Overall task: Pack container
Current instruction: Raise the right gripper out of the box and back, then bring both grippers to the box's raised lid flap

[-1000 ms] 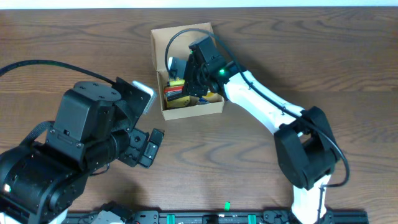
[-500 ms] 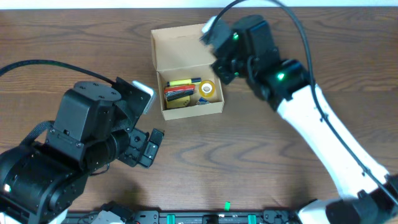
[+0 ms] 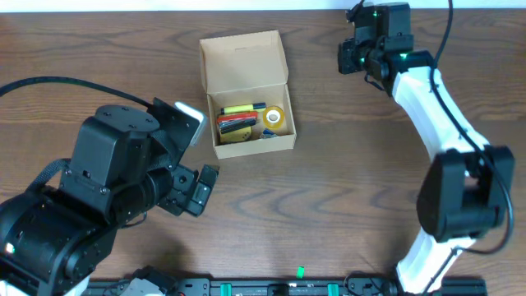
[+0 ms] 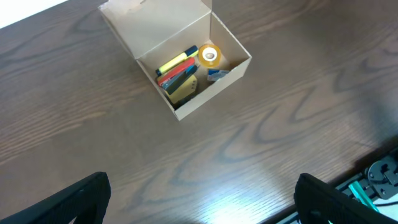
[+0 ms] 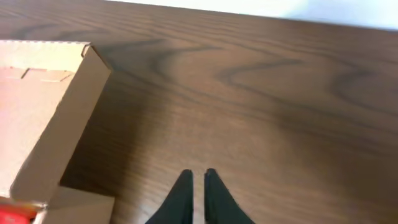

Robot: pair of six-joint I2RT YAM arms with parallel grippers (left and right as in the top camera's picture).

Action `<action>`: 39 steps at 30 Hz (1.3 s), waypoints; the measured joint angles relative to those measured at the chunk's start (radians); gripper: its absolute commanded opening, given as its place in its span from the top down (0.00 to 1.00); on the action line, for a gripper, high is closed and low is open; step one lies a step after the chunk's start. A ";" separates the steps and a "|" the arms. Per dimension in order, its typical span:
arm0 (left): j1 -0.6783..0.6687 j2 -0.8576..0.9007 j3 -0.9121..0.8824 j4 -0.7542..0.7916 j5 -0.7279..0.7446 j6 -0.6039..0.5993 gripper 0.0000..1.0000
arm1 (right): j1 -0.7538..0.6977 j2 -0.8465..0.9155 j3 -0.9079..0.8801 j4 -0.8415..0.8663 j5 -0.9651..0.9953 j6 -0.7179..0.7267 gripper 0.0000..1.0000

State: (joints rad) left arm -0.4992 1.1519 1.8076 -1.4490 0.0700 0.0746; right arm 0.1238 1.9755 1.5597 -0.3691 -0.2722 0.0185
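The container [image 3: 246, 141] is a tan cardboard box at the table's back middle, its flap lid [image 3: 243, 59] standing open. Inside lie a yellow marker [image 3: 240, 108], red items [image 3: 233, 123] and a yellow tape roll [image 3: 274, 117]. My right gripper [image 3: 349, 56] hangs at the back right, well clear of the box. In the right wrist view its fingers [image 5: 198, 173] are shut, empty above bare wood, with the container's lid [image 5: 43, 118] at left. My left gripper [image 3: 196, 154] stands open, left of and in front of the box. The left wrist view shows it [image 4: 202, 205] wide apart with the container [image 4: 239, 65] ahead.
The wooden table [image 3: 329, 189] ends in a pale far edge [image 3: 164, 6]. A black rail with green parts [image 3: 300, 286] runs along the near edge. The bulky left arm [image 3: 107, 189] covers the front left.
My right gripper has pulled up out of the box and swung to the back right, its jaws now shut. The tape roll now lies uncovered in the box. The left arm has barely moved.
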 measured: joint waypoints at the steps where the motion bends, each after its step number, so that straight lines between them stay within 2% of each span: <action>1: 0.000 0.001 0.000 0.003 -0.004 -0.002 0.05 | 0.000 0.016 0.000 0.014 -0.021 0.001 0.88; 4: 0.013 0.027 0.000 0.024 -0.189 -0.155 0.05 | 0.008 0.032 -0.003 0.021 -0.058 -0.003 0.88; 6: 0.072 0.060 0.000 0.066 -0.273 -0.225 0.05 | 0.013 0.032 -0.003 0.035 -0.078 -0.006 0.82; 8: 0.166 0.093 0.000 0.122 -0.272 -0.233 0.05 | 0.017 0.032 -0.003 0.040 -0.109 -0.010 0.74; 10: 0.276 0.129 -0.001 0.178 -0.188 -0.209 0.05 | 0.018 0.032 -0.003 0.044 -0.149 -0.013 0.74; 14: 0.505 0.256 -0.001 0.282 0.040 -0.150 0.03 | 0.018 0.032 -0.003 0.043 -0.207 -0.008 0.99; 15: 0.545 0.295 -0.001 0.303 0.089 -0.139 0.06 | 0.018 0.032 -0.003 0.043 -0.213 -0.010 0.99; 19: 0.651 0.463 -0.001 0.383 0.255 -0.111 0.39 | 0.018 0.032 -0.003 0.041 -0.232 0.004 0.99; 22: 0.692 0.614 -0.001 0.420 0.338 -0.098 0.81 | 0.018 0.038 -0.003 0.044 -0.237 0.042 0.99; 24: 0.697 0.697 -0.001 0.423 0.364 -0.092 0.85 | 0.019 0.049 -0.003 0.045 -0.241 0.071 0.99; 25: 0.696 0.727 -0.002 0.425 0.374 -0.093 0.92 | 0.020 0.059 -0.003 0.045 -0.242 0.085 0.99; 28: 0.694 0.826 -0.002 0.457 0.418 -0.100 0.94 | 0.027 0.108 -0.003 0.061 -0.248 0.129 0.99; 31: 0.695 0.902 -0.002 0.566 0.492 -0.127 0.94 | 0.045 0.145 -0.003 0.104 -0.252 0.161 0.99; 35: 0.694 0.982 -0.003 0.755 0.613 -0.208 0.94 | 0.075 0.173 -0.003 0.171 -0.256 0.210 0.99; 39: 0.694 1.049 -0.003 0.851 0.734 -0.314 0.95 | 0.087 0.216 -0.003 0.251 -0.280 0.282 0.99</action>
State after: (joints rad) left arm 0.1951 2.2005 1.8050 -0.5976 0.8043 -0.2390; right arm 0.2111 2.1914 1.5562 -0.1184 -0.5522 0.3008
